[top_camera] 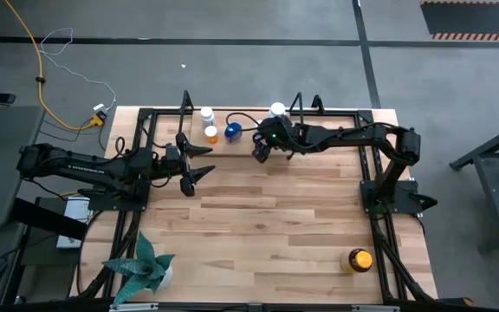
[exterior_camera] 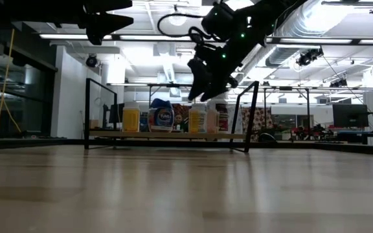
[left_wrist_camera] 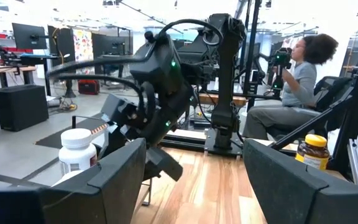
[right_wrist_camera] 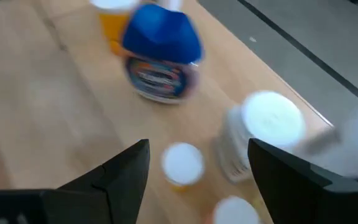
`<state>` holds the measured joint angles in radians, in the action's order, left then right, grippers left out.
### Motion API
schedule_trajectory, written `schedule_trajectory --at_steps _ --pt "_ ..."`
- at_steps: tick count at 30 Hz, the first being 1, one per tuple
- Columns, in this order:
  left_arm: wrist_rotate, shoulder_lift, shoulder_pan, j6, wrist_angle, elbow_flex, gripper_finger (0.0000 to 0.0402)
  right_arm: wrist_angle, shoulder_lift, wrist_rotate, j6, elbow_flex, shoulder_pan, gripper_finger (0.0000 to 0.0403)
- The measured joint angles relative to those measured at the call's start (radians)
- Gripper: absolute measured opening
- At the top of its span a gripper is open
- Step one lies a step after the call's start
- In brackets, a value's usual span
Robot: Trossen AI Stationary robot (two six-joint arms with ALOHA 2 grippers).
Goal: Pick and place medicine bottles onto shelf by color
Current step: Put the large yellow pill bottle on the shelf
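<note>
Nearest the lens at lower right, the amber bottle (top_camera: 359, 259) waits on the bench (top_camera: 275, 225); right hand (top_camera: 261, 152), open and empty above the shelf (top_camera: 249, 117) at upper centre, should lift clear of the shelved bottles; left hand (top_camera: 199, 161) idles open.

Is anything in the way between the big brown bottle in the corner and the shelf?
Nothing visible stands between them. The amber bottle sits alone near the table's front right corner, with bare wood up to the shelf. The right gripper hangs above that end.
</note>
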<state>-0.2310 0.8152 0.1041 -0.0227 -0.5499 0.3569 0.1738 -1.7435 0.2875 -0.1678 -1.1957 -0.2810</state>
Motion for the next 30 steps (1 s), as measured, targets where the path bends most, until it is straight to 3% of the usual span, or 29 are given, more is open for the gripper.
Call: schedule_trajectory --at_steps 6,9,12,18,23,26,30 --pt "0.000 0.000 0.000 0.000 0.000 0.000 0.0259 -0.085 0.006 -0.201 0.119 0.000 0.000 0.0264" --pt "0.000 0.000 0.000 0.006 0.006 0.000 0.0259 -0.096 0.041 -0.341 0.154 0.000 0.008 0.0264" --pt "0.000 0.000 0.000 0.016 0.007 0.000 0.0259 -0.071 0.103 -0.409 0.174 0.000 0.037 0.0264" --pt "0.000 0.000 0.000 0.010 0.008 0.000 0.0259 0.096 0.263 -0.379 0.194 0.000 0.168 0.0264" --pt "0.000 0.000 0.000 0.008 0.008 0.000 0.0259 0.342 0.372 -0.212 0.117 0.000 0.327 0.0264" --pt "0.000 0.000 0.000 0.000 0.008 0.000 0.0259 0.499 0.427 -0.172 -0.019 0.000 0.413 0.0264" --pt "0.000 0.000 0.000 0.000 0.008 0.000 0.0259 0.702 0.483 -0.176 -0.331 0.000 0.526 0.0264"
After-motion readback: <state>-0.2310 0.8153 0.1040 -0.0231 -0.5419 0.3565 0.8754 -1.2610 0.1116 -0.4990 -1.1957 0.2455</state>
